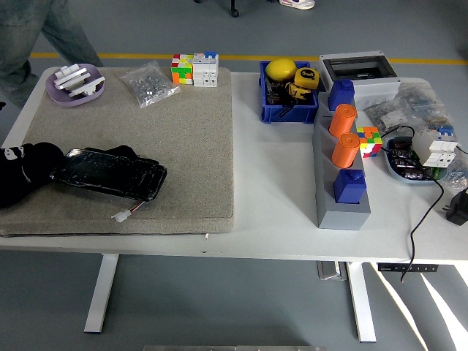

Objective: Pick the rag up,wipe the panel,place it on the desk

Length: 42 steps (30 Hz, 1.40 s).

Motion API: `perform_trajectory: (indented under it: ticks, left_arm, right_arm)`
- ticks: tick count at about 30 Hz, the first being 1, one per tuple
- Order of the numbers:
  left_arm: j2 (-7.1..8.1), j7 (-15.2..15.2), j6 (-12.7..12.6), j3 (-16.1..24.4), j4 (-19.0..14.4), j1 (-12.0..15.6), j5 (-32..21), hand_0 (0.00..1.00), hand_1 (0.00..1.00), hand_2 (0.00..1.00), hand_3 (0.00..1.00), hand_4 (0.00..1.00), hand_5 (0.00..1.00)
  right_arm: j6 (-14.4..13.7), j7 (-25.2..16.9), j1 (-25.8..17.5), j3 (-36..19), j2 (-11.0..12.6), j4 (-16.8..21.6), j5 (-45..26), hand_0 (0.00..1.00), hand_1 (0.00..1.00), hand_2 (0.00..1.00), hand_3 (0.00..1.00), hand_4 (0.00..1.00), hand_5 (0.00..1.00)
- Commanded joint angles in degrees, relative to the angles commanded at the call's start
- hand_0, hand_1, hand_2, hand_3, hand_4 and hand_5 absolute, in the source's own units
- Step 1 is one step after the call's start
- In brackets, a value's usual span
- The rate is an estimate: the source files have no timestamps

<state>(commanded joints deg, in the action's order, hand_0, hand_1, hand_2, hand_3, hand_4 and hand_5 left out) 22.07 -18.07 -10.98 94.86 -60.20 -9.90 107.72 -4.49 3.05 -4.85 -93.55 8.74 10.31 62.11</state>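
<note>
Left hand [22, 174]: black, entering from the left edge and held in the air; finger position cannot be told from this view.
Right hand: out of view.
Panel [110, 172]: dark, glossy, flat on the mat, just right of the left hand, with its near end touching or nearly touching a soft black object.
Rag [126, 151]: a small dark lump at the panel's far edge, right of the hand; partly hidden, so the identification is uncertain.
Connector [123, 214]: small white plug on a short lead, right of the hand and nearer the table's front edge, just beside the panel's corner.
Mat [183, 146]: beige, covering the left half of the table [270, 219]; the panel and the connector lie on it.
Dish [73, 84]: purple, holding white parts, beyond the hand at the mat's far left corner.
Bag [150, 82]: clear, holding small parts, beyond the hand and to its right.
Cubes [194, 69]: coloured puzzle cubes, farther right along the far edge.
Bin [288, 93]: blue, with yellow items, well apart from the hand on the right.
Person [29, 36]: legs in jeans at the far left corner, beyond the hand, apart from the table.
</note>
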Motion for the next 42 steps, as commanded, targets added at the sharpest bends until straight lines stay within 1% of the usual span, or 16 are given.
perform_trajectory:
  ticks: [4, 6, 10, 17, 23, 42]
  left_arm:
    - [-0.81, 0.06, -0.06, 0.13, -2.34, 0.65, -0.76, 0.731, 0.789, 0.775, 0.768, 0.998, 0.257]
    - [-1.08, 0.01, -0.08, -0.20, -3.40, 0.75, -0.79, 0.730, 0.786, 0.775, 0.767, 0.998, 0.274]
    - [-0.90, 0.04, 0.08, -0.59, -4.53, 0.84, -0.32, 0.730, 0.786, 0.775, 0.767, 0.998, 0.274]
    - [-0.47, 0.07, 0.12, 0.44, -4.58, 1.19, 0.26, 0.731, 0.786, 0.771, 0.762, 0.998, 0.278]
    - [-0.72, 0.15, 0.17, 0.83, -4.17, 1.50, 1.12, 0.726, 0.783, 0.769, 0.759, 0.998, 0.288]
    - [-1.17, 0.20, 0.00, 0.61, -3.63, 1.87, 1.08, 0.725, 0.781, 0.766, 0.747, 0.998, 0.306]
  right_arm:
    - [-0.04, 0.29, -0.39, 0.41, 0.07, 0.00, -0.45, 0.762, 0.614, 0.679, 0.604, 0.964, 0.458]
    - [-0.13, 0.51, -0.49, 0.44, 0.08, 0.00, -0.61, 0.762, 0.615, 0.679, 0.604, 0.964, 0.458]
    - [-0.16, 0.55, -0.45, 0.27, 0.18, 0.00, -0.56, 0.762, 0.615, 0.679, 0.604, 0.964, 0.458]
    - [-0.17, 0.47, -0.34, 0.39, 0.28, 0.00, -0.80, 0.763, 0.615, 0.680, 0.604, 0.965, 0.458]
    - [-0.13, 0.51, -0.46, 0.83, 0.43, 0.00, -1.25, 0.762, 0.614, 0.679, 0.604, 0.965, 0.459]
    - [0.17, 0.23, -0.52, 2.62, 0.82, 0.00, -2.75, 0.763, 0.615, 0.679, 0.602, 0.965, 0.460]
